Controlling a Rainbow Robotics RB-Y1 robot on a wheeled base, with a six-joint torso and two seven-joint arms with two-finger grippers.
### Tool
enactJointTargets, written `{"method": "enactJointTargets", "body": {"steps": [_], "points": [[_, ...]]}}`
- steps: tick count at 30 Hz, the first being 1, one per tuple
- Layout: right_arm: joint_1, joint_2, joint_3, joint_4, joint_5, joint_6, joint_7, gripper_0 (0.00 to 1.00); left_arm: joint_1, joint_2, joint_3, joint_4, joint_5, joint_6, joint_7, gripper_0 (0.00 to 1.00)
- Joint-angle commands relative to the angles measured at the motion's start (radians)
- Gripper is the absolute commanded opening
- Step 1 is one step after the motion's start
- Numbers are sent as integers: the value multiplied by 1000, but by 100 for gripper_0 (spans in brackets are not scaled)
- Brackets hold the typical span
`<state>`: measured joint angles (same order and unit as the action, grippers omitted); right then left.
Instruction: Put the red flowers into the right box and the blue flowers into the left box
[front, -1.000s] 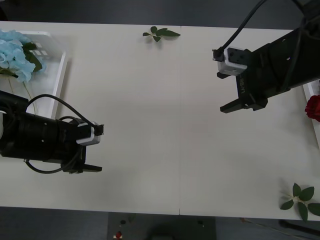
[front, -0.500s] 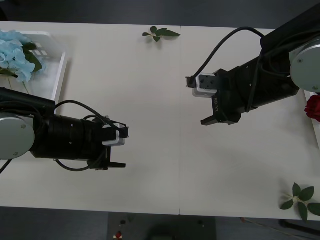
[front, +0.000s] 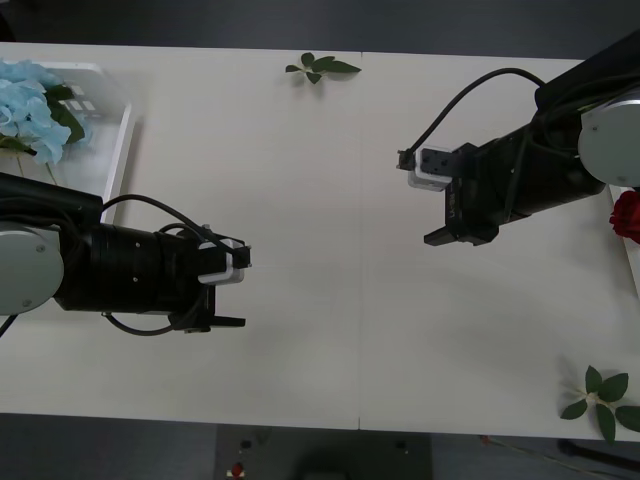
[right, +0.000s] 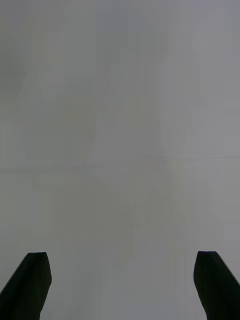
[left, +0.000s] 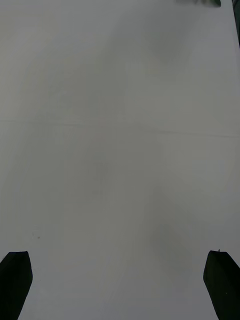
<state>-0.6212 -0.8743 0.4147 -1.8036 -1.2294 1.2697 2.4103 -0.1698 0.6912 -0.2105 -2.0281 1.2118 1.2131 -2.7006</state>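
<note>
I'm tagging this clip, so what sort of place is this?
Probably a lab test bench: a plain white table holding artificial blue flowers in a slotted white box, a red flower, and loose leaf sprigs.

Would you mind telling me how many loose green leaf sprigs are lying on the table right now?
2. One leaf sprig lies at the table's far edge near the middle; the other sprig lies at the near right corner. More may sit beyond the picture's edges.
</note>
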Motion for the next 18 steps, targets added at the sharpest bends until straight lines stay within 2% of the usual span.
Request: {"method": "enactJointTargets", "body": {"steps": [1, 18], "points": [[0, -12, -40, 23, 8, -1, -19, 83, 9, 1, 10, -7, 5, -14, -5, 100], [14, -14, -39, 29, 5, 22, -30, 84, 9, 1, 10, -7, 5, -14, -5, 100]]}}
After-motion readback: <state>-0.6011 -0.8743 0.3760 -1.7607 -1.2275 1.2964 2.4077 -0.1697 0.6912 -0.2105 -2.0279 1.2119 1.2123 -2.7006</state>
